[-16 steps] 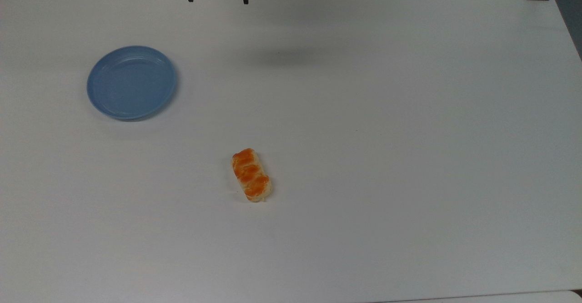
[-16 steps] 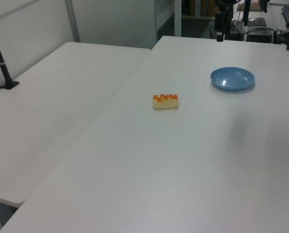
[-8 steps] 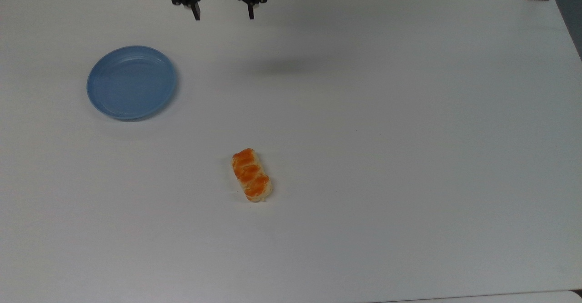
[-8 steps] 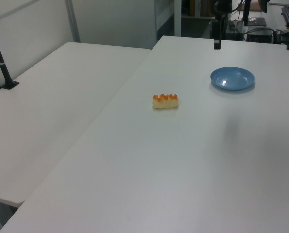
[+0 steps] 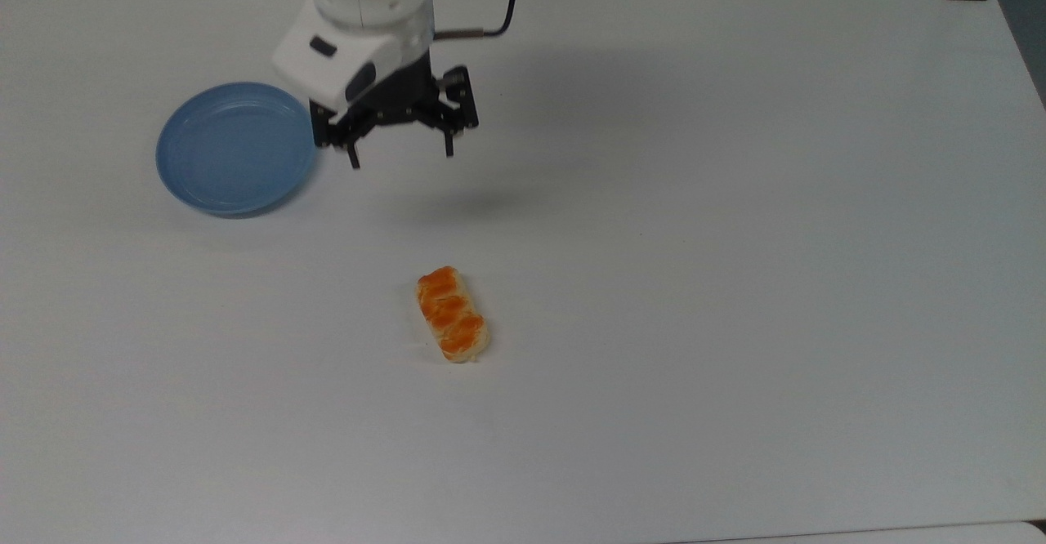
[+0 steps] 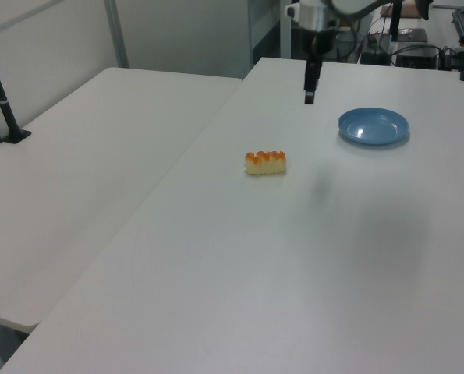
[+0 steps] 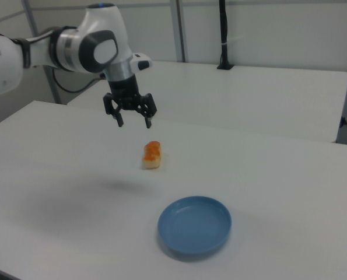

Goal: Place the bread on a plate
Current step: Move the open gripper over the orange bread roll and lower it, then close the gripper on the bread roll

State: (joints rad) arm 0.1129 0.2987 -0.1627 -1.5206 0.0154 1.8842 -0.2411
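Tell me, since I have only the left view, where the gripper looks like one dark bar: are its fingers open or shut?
Observer: Open. In the top view the gripper shows two fingers spread wide, with nothing between them.
Operator: Is it over the bread?
Observer: No. In the top view it sits beside the plate, and bare table separates it from the bread.
Operator: Is it lined up for a grasp?
Observer: Roughly. In the top view the fingers are spread across the bread's long axis.
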